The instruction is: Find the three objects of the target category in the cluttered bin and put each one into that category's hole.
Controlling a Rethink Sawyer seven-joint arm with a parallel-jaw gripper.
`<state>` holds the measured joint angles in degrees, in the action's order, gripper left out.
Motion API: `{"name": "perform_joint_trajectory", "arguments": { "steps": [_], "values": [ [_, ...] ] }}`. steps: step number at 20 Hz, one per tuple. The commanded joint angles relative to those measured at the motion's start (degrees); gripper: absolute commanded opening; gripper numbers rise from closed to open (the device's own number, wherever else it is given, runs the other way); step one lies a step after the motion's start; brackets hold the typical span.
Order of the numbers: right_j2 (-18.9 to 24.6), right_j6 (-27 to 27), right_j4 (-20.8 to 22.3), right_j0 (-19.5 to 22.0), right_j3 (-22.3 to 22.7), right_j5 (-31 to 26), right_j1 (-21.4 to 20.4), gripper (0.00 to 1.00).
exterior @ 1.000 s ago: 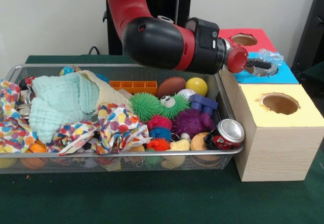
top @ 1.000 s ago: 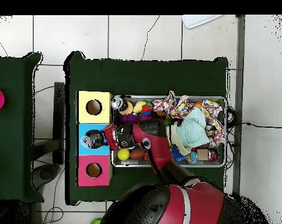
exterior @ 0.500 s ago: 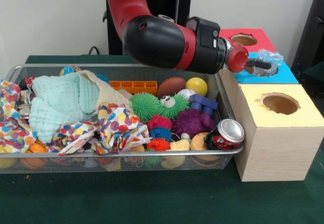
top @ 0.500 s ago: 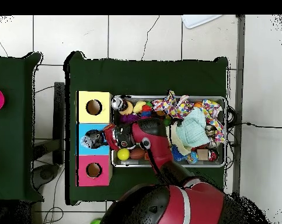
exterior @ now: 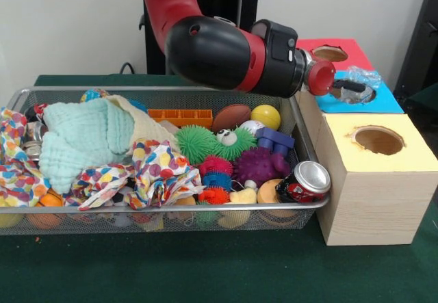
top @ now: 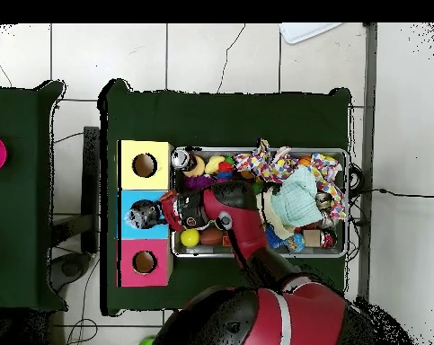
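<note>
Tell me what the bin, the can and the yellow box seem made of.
Bin: wire mesh, likely metal; you see through its wall. Can: shiny metal, judging by its bright silver top. Yellow box: pale wood-grain sides, perhaps wood or laminate, with a matte yellow top.

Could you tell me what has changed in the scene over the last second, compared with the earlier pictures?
The arm has lifted a little in the front view, while its gripper stays over the blue box with the crumpled clear plastic item at the hole. Whether the item is held or released cannot be told. The bin, its toys, the cloths and the can have not moved.
</note>
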<state>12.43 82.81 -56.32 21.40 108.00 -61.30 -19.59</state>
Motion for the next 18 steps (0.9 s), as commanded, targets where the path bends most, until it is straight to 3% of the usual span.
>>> {"name": "perform_joint_trajectory", "arguments": {
  "steps": [1,7,12,13,18],
  "values": [
    [-6.1,18.1,3.1,0.0,-5.1,7.8,0.6,0.0],
    [-5.0,22.5,1.7,1.0,-5.2,4.2,-0.5,0.0],
    [-3.5,19.8,1.8,2.2,-4.7,3.7,-0.5,0.0],
    [-3.1,18.9,2.0,2.4,-4.7,3.5,-0.4,1.0],
    [-2.9,20.9,0.5,2.0,-5.0,5.3,0.0,1.0]
  ]
}}
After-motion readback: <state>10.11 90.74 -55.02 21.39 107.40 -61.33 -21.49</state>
